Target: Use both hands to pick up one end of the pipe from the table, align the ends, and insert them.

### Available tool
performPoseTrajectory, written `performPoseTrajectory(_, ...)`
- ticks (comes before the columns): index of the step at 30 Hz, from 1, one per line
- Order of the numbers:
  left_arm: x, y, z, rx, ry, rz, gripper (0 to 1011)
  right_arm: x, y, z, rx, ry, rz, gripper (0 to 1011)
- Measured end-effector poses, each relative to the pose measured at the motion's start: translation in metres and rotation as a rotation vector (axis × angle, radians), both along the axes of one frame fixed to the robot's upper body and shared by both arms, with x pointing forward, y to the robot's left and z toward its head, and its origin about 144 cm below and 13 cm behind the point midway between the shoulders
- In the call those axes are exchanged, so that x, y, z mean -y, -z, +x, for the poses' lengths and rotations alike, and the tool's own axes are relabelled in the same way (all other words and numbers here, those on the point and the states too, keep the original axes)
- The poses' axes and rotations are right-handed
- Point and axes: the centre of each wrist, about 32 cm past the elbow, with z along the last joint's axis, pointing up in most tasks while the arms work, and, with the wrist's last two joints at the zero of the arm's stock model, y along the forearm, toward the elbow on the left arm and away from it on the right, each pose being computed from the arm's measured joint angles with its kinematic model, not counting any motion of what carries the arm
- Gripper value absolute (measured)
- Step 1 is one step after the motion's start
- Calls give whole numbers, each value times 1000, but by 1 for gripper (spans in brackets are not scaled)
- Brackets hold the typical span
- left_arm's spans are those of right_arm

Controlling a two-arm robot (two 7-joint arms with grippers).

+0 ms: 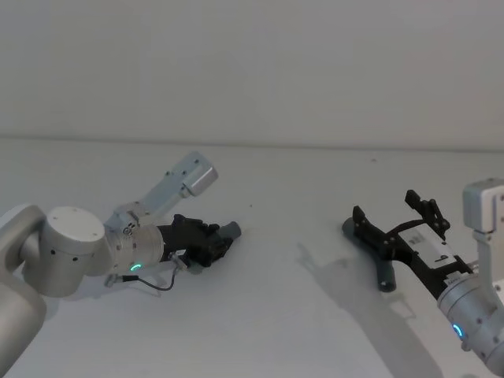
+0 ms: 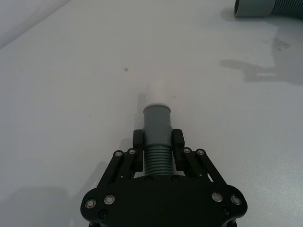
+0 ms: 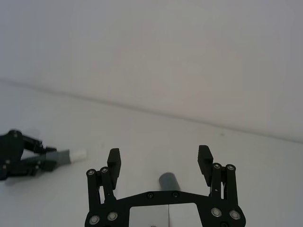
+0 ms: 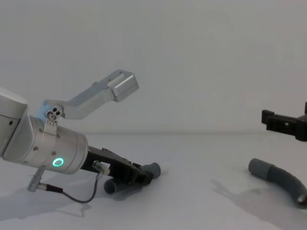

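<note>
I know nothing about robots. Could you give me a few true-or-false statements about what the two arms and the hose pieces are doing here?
1. The left gripper is shut on a hose piece. True.
2. The right gripper is clamped on a hose piece too. False: it is open, above the other hose piece, which lies on the table.
3. The two hose pieces are joined. False: they are well apart.
4. A white stub sticks out of the held piece's end. True.

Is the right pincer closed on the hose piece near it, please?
No, the right pincer stands wide open, and the right hose piece lies ungripped on the table.
</note>
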Motion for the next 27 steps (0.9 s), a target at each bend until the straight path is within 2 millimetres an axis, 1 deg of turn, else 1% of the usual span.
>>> performPoseTrajectory(13, 0, 0, 0, 0, 0, -1, 347, 13, -12, 17, -153, -39, -110, 1001)
performPoseTrajectory(27, 0, 0, 0, 0, 0, -1, 347, 26, -21, 36, -297, -26, -131, 1001)
